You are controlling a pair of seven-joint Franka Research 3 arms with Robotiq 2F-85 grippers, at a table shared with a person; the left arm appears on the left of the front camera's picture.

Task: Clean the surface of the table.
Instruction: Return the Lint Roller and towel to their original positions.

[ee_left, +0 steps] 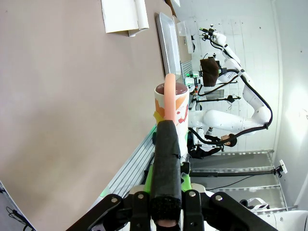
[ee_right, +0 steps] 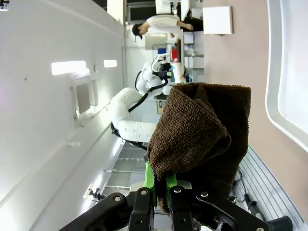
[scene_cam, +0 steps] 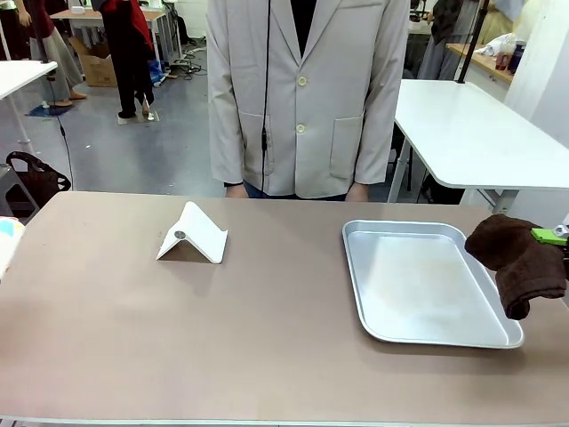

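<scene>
1. Front view: the large matte taupe-brown table [scene_cam: 267,347] spans the frame. A white folded plastic stand [scene_cam: 191,233] lies left of centre on it, and a silver metal tray [scene_cam: 404,225] lies to the right.
2. A dark brown terry cloth [ee_right: 202,130] is clamped tight in the right gripper [ee_right: 160,182], at the tray's right rim.
3. A patterned white mug with a black foam sleeve [ee_left: 167,159] on its pink handle is gripped firmly by the left gripper [ee_left: 167,179].

Matt smooth table [scene_cam: 107,320], shiny metal tray [scene_cam: 418,285], rough terry cloth [scene_cam: 520,262]
</scene>
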